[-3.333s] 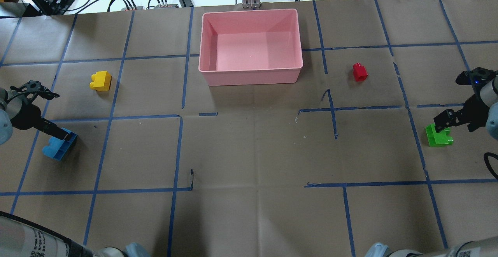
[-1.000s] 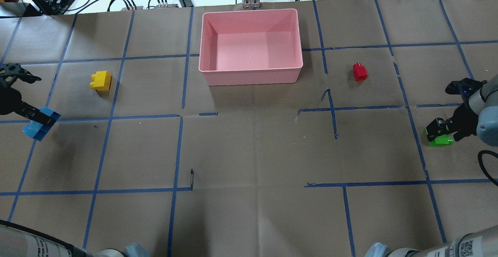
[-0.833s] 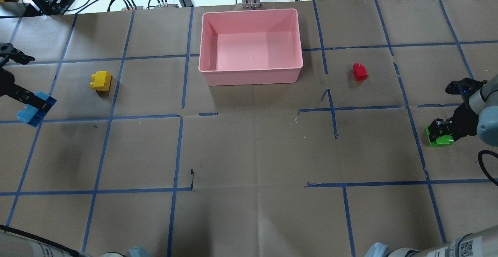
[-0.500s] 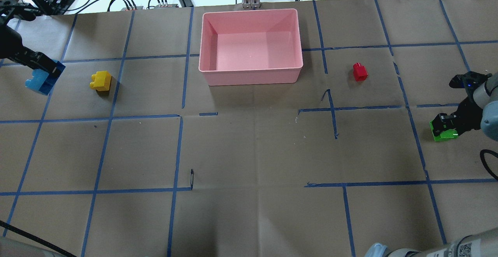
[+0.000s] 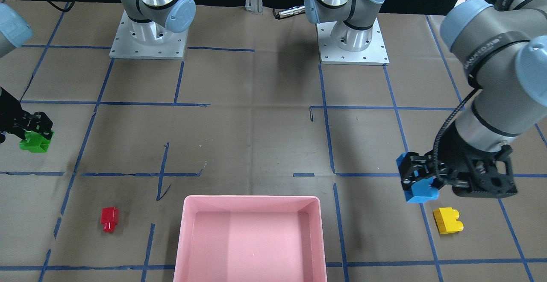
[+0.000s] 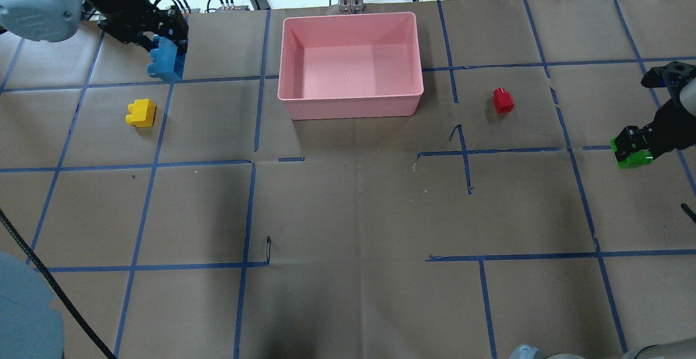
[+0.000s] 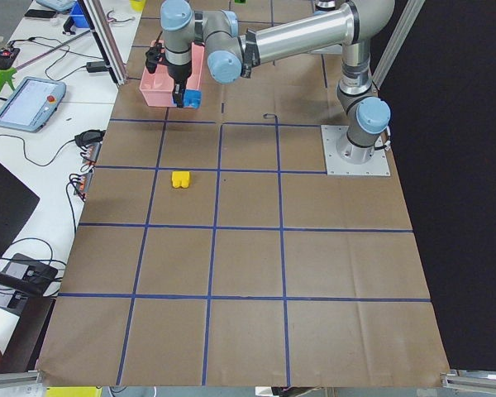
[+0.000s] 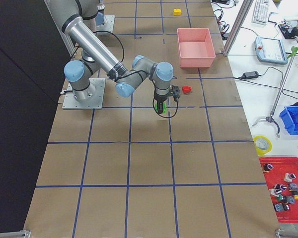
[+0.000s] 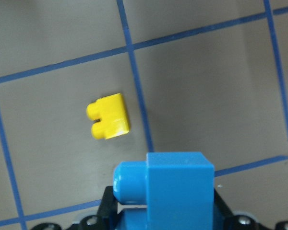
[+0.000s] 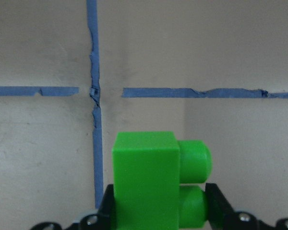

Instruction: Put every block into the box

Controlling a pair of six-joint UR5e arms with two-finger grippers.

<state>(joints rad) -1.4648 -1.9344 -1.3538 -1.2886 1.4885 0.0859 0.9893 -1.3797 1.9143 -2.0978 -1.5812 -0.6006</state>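
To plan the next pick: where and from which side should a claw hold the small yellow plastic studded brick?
Likely from above, claw closing on the flat near and far faces of the small yellow plastic studded brick. It lies sideways, studs toward the robot's left.

- Four blocks are showing: one blue block (image 6: 163, 63), one green block (image 6: 634, 158), one yellow block (image 6: 141, 113), one red block (image 6: 503, 101).
- One pink box (image 6: 351, 106) is sitting on the bench (image 6: 353, 212).
- Two tools are showing: the left tool (image 6: 169, 37), the right tool (image 6: 631, 143).

The right gripper (image 8: 161, 105) points down, green block (image 8: 162, 111) at its tip. The red block (image 8: 186, 89) lies near it, the box (image 8: 194, 47) well beyond.
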